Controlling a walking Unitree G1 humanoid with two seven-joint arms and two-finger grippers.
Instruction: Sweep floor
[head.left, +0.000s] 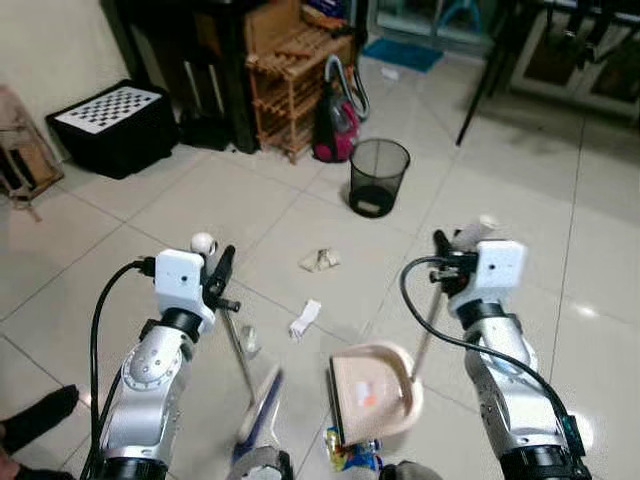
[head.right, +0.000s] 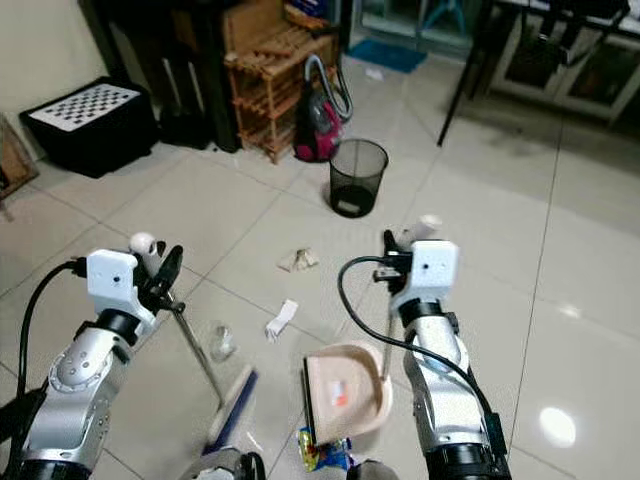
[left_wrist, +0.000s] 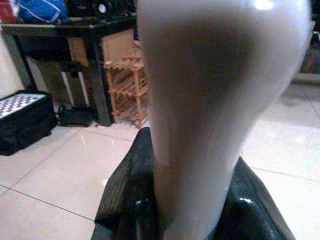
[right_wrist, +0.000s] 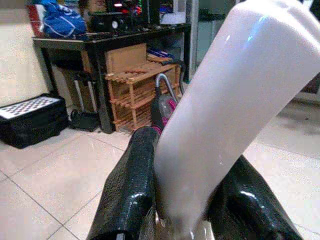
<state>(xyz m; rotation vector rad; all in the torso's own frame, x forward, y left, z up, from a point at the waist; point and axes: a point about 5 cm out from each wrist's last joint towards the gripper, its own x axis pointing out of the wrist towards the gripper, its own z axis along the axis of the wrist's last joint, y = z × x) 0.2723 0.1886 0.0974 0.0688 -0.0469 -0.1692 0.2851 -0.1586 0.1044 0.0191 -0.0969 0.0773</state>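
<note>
Broom (head.left: 243, 365) and dustpan (head.left: 372, 392) stand side by side on the pale tile floor (head.left: 200, 200), each held by its own arm. The left gripper (head.left: 220, 272) is clamped around the white grip at the top of the broom's thin handle; in the left wrist view its fingers (left_wrist: 125, 195) press against both sides of that grip. The handle slants down to the broom head (head.left: 262, 405), which touches the floor just beside the dustpan's left edge. The right gripper (head.left: 447, 262) is closed on the pale handle of the dustpan, and the right wrist view shows its black fingers (right_wrist: 131, 185) hugging that handle.

Litter lies ahead of the two tools: a white scrap of paper (head.left: 305, 318) just beyond the gap between broom head and pan, a crumpled wad (head.left: 320, 260) farther out, and a clear bit of plastic (head.left: 248, 340) beside the broom handle. A colourful wrapper (head.left: 350, 455) lies at the near edge of the dustpan. A black mesh bin (head.left: 379, 176) stands well beyond the litter.
</note>
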